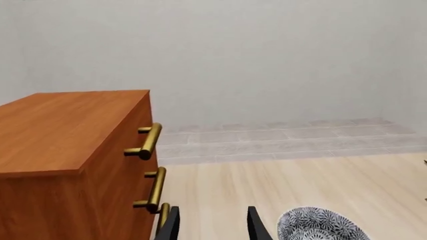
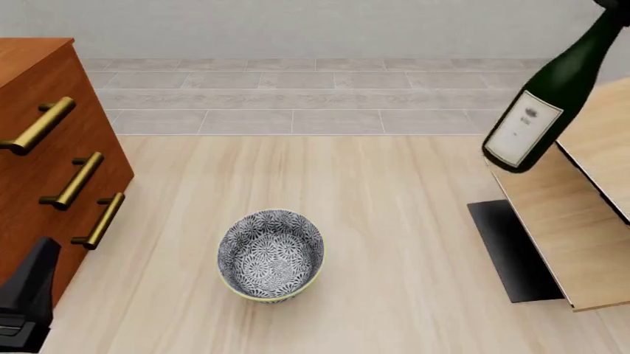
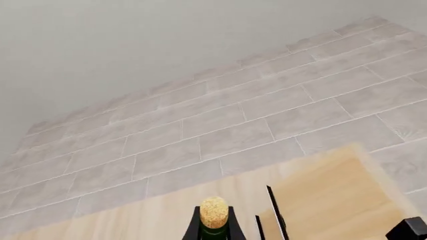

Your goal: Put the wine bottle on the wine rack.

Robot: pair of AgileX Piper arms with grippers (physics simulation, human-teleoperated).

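Wine bottle (image 2: 547,103): dark green glass with a white label, seen in the front view tilted, its neck running up and out of frame at the top right corner and its base hanging in the air above the upper end of the wine rack (image 2: 566,221). No part of the bottle's base appears to touch the rack. In the right wrist view the tan cork top (image 3: 214,211) sits at the lower edge of the frame between dark parts close on either side of it. These look like the right arm's jaws pinching the neck, and the fingertips themselves are in sight.

The rack, slanted light-wood panels with dark edges on a flat black base, stands at the right edge of the bench (image 2: 394,221).

A patterned bowl (image 2: 271,254) with a pale rim stands near the middle of the bench, toward the front edge. A reddish-brown drawer cabinet (image 2: 44,162) with brass handles occupies the left edge.

Left gripper (image 1: 209,225): low beside the cabinet, its jaws spread apart with nothing between them. The bowl lies just beyond one finger.
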